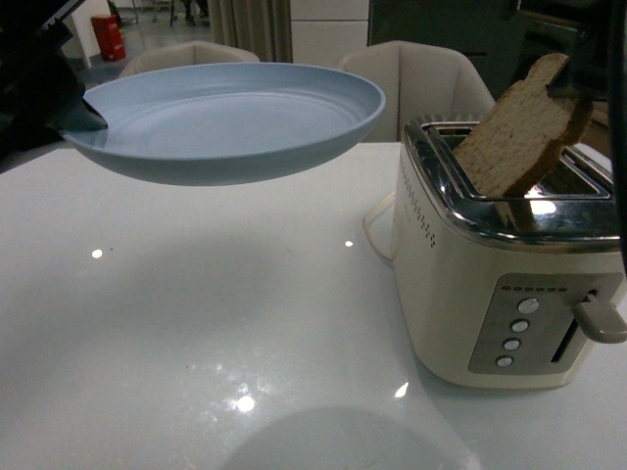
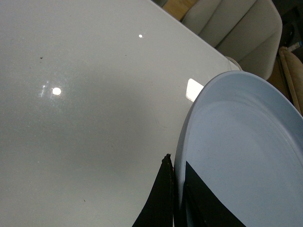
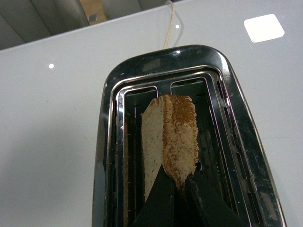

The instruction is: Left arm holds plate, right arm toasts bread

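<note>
My left gripper is shut on the rim of the pale blue plate and holds it level in the air above the white table, left of the toaster. In the left wrist view the dark jaws pinch the plate's rim. My right gripper is shut on the crust of the bread, a light brown slice held tilted with its lower part inside a slot of the toaster. In the right wrist view the gripper grips the slice above the slot.
The cream and chrome toaster has a side lever, several round buttons and a cord. Two beige chairs stand behind the glossy white table. A red object is far back left.
</note>
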Motion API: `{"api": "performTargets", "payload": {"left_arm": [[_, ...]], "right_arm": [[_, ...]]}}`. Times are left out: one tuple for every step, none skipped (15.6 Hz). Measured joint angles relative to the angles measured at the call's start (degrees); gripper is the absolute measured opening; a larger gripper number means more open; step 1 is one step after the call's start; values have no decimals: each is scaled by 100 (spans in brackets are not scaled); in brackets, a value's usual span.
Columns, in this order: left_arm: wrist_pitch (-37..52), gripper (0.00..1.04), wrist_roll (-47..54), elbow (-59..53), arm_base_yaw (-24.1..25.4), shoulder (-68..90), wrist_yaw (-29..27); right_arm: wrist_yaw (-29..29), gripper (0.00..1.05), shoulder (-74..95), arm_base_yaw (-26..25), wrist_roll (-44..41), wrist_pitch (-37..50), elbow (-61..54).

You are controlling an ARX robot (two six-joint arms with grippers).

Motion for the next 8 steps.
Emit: {"api": "performTargets", "payload": {"left_arm": [[0,3,0,0,0,0,0],[0,3,0,0,0,0,2],[0,3,0,0,0,0,0],[0,3,0,0,0,0,2],[0,3,0,0,0,0,0],[0,3,0,0,0,0,0],[0,3,-2,0,0,0,0],[0,3,0,0,0,0,0]], "right_arm": [[50,3,125,-2,-17,-107,136],[74,3,225,-4,-17,-177,240],[92,11,317,2,-13,-221,334],[133,30,455,17,9,-267,361],[138,41,492,20,22,-264,361],[142,52,509,20,31,-254,361],[140,63,511,20,39,-205,356],[140,74,511,17,39,-177,356]]}}
